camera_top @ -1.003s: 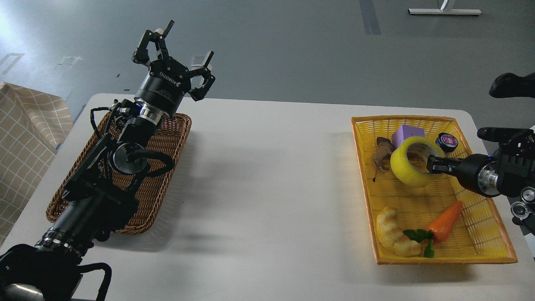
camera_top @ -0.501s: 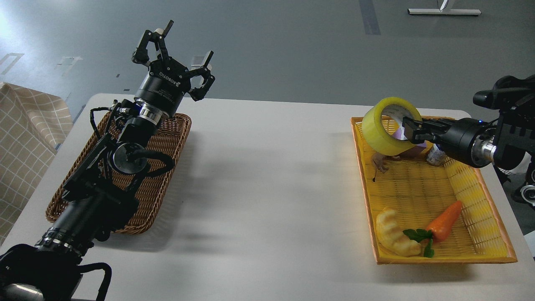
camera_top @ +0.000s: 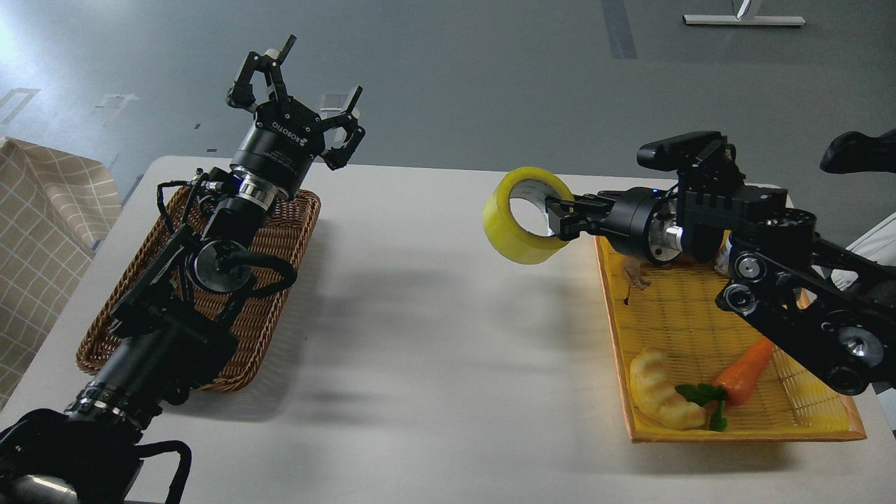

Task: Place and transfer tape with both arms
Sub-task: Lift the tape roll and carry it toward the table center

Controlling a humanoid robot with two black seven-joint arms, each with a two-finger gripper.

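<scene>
The tape (camera_top: 519,227), a wide yellow roll with a grey-white core, hangs in the air over the white table, just left of the yellow basket (camera_top: 805,413). My right gripper (camera_top: 560,217) is shut on the roll's right wall, fingers reaching into its core. My left gripper (camera_top: 297,94) is open and empty, raised above the far end of the brown wicker basket (camera_top: 276,294) at the left.
The yellow basket holds a pale croissant toy (camera_top: 661,392), an orange carrot toy (camera_top: 745,369) and a small brown figure (camera_top: 633,271) partly hidden by my right arm. A checked cloth (camera_top: 42,231) lies at the far left. The white table (camera_top: 434,336) spans between the baskets.
My right gripper has lifted the tape out of the yellow basket and carried it left, past the basket's edge over the table. My left gripper has shifted slightly right.
</scene>
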